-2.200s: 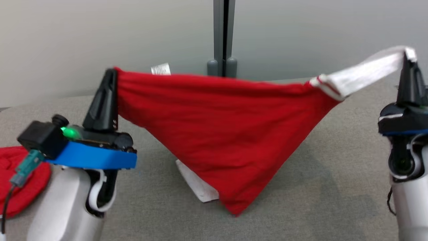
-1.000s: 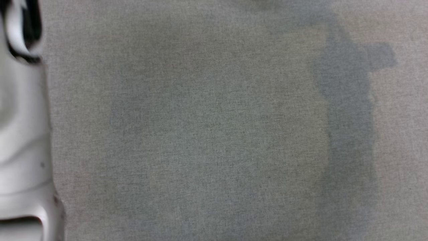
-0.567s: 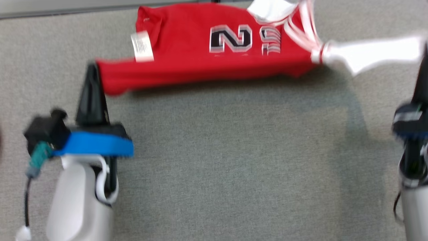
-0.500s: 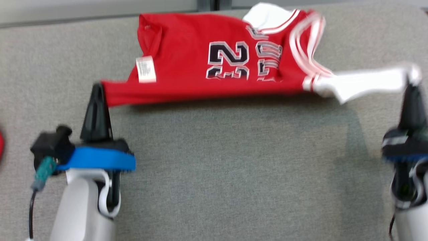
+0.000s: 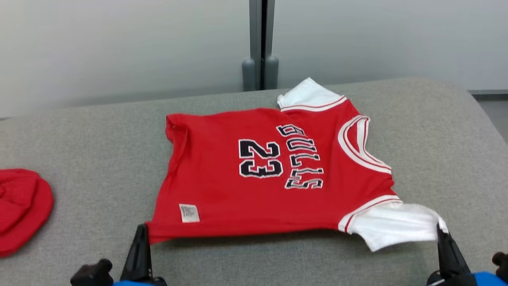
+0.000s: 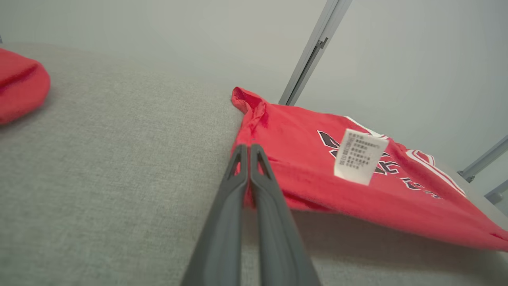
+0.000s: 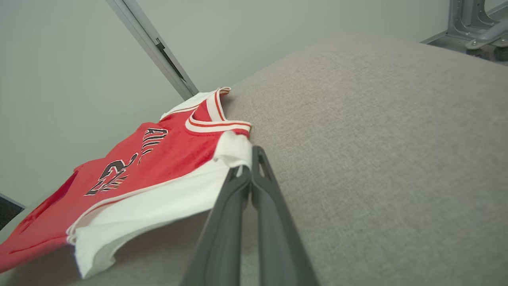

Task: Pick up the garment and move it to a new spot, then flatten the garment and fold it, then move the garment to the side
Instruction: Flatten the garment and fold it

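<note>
Spread wider than half a second ago: the garment [image 5: 222, 178], a red jersey, now lies with its number and lettering fully open, where the front was bunched over itself. Head camera has also tilted up since then; more of the wall [image 5: 119, 47] now in frame.

Far left: rumpled red cloth [image 5: 20, 206] on the grey padded surface [image 5: 87, 135], well apart from the jersey.

Left gripper [image 5: 141, 229] low in head view, jaws pressed together on the near hem corner. Left wrist view agrees: fingertips [image 6: 238, 167] pinch red fabric, no gap between them. That corner is raised off the surface, with shadow under the near edge. White care label [image 5: 189, 213] sits on the hem just beside the pinched corner.

Centre: body of the jersey flat on the surface, hem to the left, neck to the right. "23" and "BULLS" in black with white outline, reading sideways. Far hem corner slightly curled. Behind, a grey post [image 5: 260, 39] stands against the wall.

Right: white-trimmed neck opening [image 5: 357, 147]. Far sleeve [image 5: 307, 95], white, lies flat. Near sleeve [image 5: 393, 230], white, is lifted, its tip clamped in the right gripper [image 5: 441, 230], jaws tight together. Right wrist view shows white cloth caught between the fingertips [image 7: 262, 167].
</note>
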Motion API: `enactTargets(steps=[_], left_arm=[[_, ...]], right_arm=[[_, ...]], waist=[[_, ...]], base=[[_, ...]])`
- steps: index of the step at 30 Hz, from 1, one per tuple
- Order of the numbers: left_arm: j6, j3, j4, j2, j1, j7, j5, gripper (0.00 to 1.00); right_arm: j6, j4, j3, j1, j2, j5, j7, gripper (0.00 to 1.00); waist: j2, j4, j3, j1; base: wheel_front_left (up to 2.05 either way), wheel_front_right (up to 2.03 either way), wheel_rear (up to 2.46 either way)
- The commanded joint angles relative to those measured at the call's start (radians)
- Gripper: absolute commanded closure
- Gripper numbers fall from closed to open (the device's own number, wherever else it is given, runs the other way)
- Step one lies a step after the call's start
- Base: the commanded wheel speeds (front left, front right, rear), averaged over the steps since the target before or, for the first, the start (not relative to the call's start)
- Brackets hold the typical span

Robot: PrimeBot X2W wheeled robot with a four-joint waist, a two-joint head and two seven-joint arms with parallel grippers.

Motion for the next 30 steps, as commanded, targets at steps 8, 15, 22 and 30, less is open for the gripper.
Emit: enactTargets(steps=[8,15,22,30], left_arm=[[0.0,-0.015,0.024,0.002,0.127,-0.003,-0.042,1.0],[0.0,-0.023,0.02,0.002,0.178,-0.003,-0.062,1.0],[0.0,-0.073,-0.011,0.001,0.137,-0.003,-0.04,1.0],[0.0,-0.089,0.055,0.0,0.005,-0.003,-0.011,1.0]], right_arm=[[0.0,0.016,-0.031,0.143,0.014,-0.028,-0.005,1.0],[0.0,-0.01,-0.067,0.198,0.014,-0.023,-0.005,1.0],[0.0,-0.046,-0.083,0.124,0.026,-0.032,-0.005,1.0],[0.0,0.048,-0.045,-0.052,0.014,-0.069,-0.004,1.0]], waist=[[0.0003,-0.011,-0.09,0.0004],[0.0003,-0.013,-0.101,0.0004],[0.0003,-0.005,-0.076,0.0004],[0.0003,0.016,-0.02,0.0004]], base=[[0.0,0.0,0.0],[0.0,0.0,0.0],[0.0,0.0,0.0],[0.0,0.0,0.0]])
